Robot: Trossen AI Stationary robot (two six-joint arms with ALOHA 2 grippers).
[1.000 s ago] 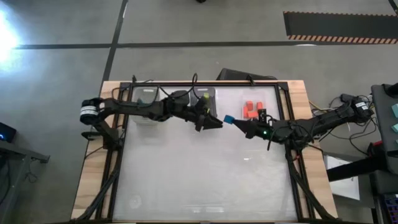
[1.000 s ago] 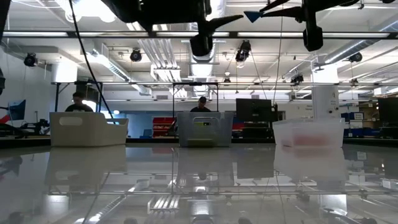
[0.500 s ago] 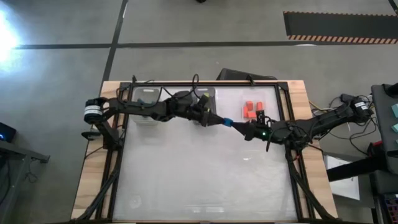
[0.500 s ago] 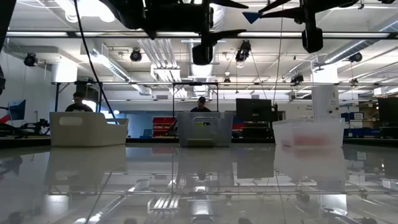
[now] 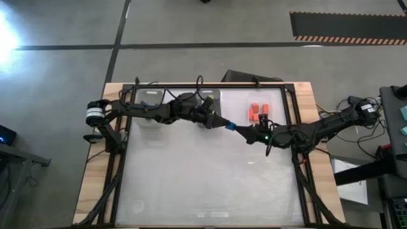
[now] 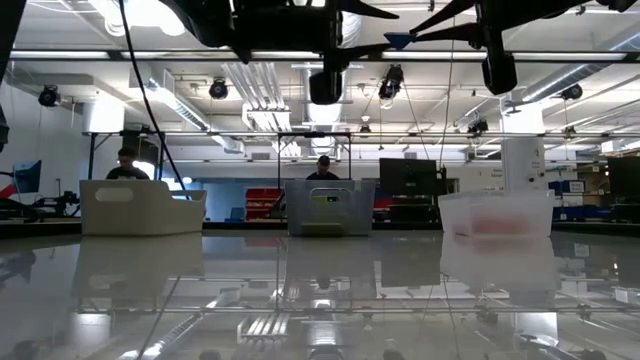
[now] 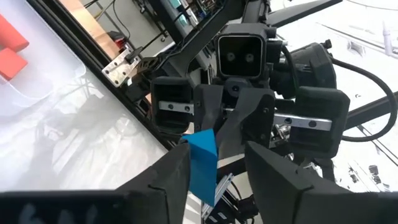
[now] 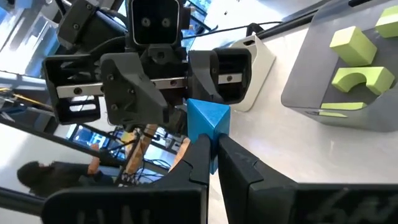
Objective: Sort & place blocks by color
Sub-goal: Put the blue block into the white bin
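High above the table's middle, a small blue block (image 5: 233,124) hangs between my two grippers, which point level at each other. My right gripper (image 5: 238,128) is shut on it. My left gripper (image 7: 217,157) is open, one finger on each side of the block (image 7: 202,165). Green blocks (image 8: 351,43) lie in a grey bin (image 5: 206,102). Red blocks (image 5: 257,113) lie in a clear bin (image 5: 273,105). My right gripper pinches the blue block's near end (image 8: 210,138) between its two fingertips. The fingers come level from the table's right side. The block sticks out beyond them, lifted clear of everything. My left gripper's one finger (image 7: 171,177) stands right beside the block; I cannot tell whether it touches.
Three bins stand in a row along the table's far edge: a white one (image 6: 140,207) on the left, the grey one (image 6: 330,207) in the middle, the clear one (image 6: 497,213) on the right. People sit in the room beyond.
My left gripper has gone toward the table's right edge up to the blue block and has rolled, so that its fingers now stand on either side of the block. The block has stayed in my right gripper's hold.
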